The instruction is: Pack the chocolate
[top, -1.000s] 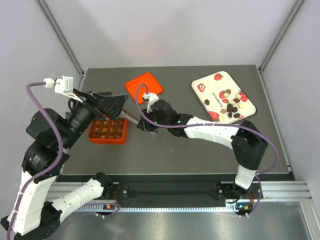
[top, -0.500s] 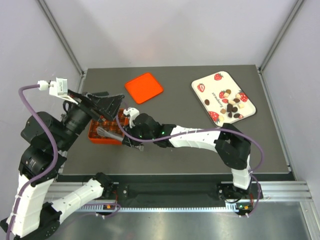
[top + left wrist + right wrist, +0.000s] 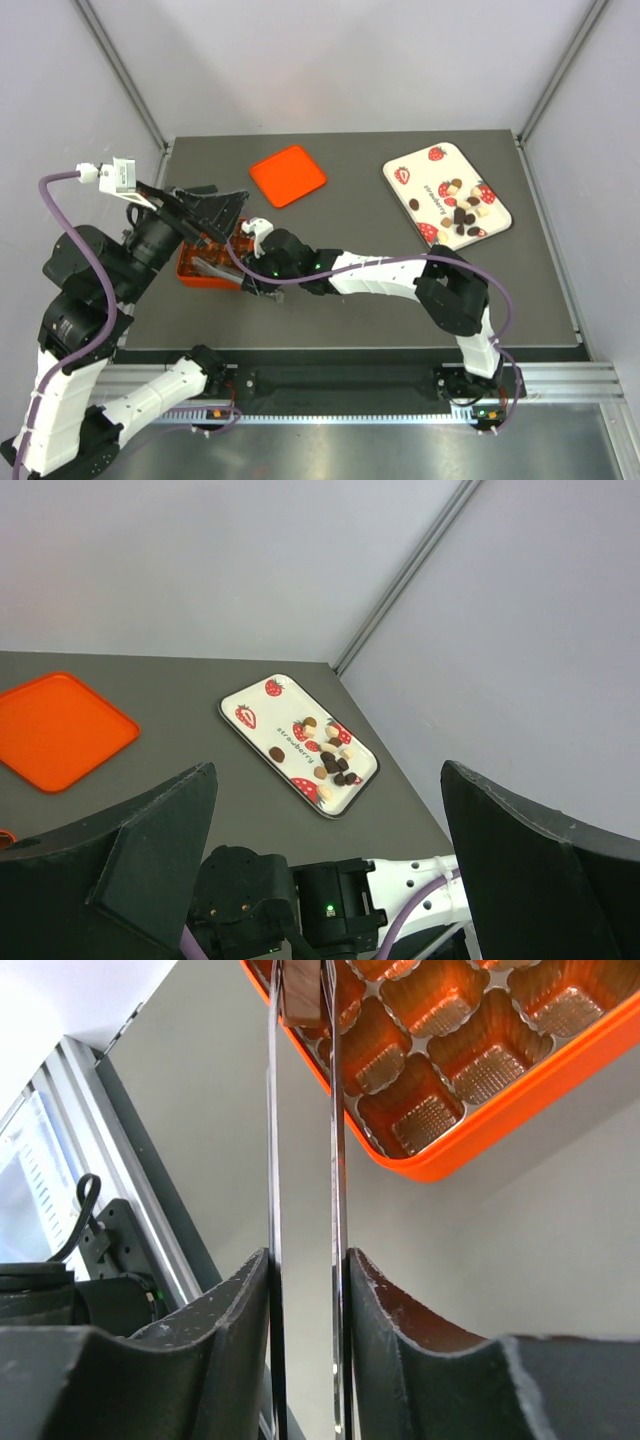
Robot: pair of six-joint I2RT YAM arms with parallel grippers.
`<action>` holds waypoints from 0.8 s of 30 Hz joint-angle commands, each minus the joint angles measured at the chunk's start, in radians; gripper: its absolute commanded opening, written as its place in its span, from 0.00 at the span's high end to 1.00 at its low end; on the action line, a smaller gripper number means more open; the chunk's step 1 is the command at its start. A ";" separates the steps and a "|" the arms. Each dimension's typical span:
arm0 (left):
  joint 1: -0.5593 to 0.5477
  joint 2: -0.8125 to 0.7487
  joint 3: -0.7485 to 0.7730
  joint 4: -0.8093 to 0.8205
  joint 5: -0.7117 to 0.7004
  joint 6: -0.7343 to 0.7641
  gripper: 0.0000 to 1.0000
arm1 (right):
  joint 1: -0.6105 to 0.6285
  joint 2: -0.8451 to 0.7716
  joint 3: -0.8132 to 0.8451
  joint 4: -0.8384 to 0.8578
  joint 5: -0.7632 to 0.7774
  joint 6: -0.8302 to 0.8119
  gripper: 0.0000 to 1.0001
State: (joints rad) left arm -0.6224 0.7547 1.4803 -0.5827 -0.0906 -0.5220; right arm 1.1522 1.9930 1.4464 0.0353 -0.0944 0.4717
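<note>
Two thin tweezers (image 3: 334, 1160) blades are clamped between the fingers of the right claw (image 3: 305, 1255), squeezed nearly together. One brown chocolate (image 3: 300, 990) is pinched at their tip. That piece is held right over a cell along the edge of the box (image 3: 450, 1080); whether the cell floor is touched cannot be told.

Seen from above, the right arm is stretched low across the table (image 3: 380, 300) to the box's right side, and the tweezers are pointed in over the cells.

The left claw (image 3: 325, 770) is spread wide apart, with nothing held between its fingers, and is hung above the far-left part of the box.

Further back, the orange lid (image 3: 288, 175) is laid flat on the table, apart from the box.

Farthest off, at the back right, the loose chocolates (image 3: 462, 212) are heaped on the strawberry tray (image 3: 425, 165). Most are dark and a few are pale, and they are bunched toward its right end.
</note>
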 commanded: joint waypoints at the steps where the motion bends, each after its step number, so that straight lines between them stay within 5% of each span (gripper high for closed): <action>1: 0.003 -0.008 -0.003 0.050 0.002 -0.001 0.02 | 0.021 0.009 0.063 0.049 0.007 -0.015 0.66; 24: 0.001 0.023 0.026 0.023 0.041 0.010 0.02 | -0.048 -0.189 -0.041 0.012 0.163 -0.077 0.66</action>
State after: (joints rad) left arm -0.6224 0.7620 1.4784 -0.5838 -0.0666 -0.5217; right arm 1.1400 1.9289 1.4254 0.0063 0.0132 0.4183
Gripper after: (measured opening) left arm 0.983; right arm 0.354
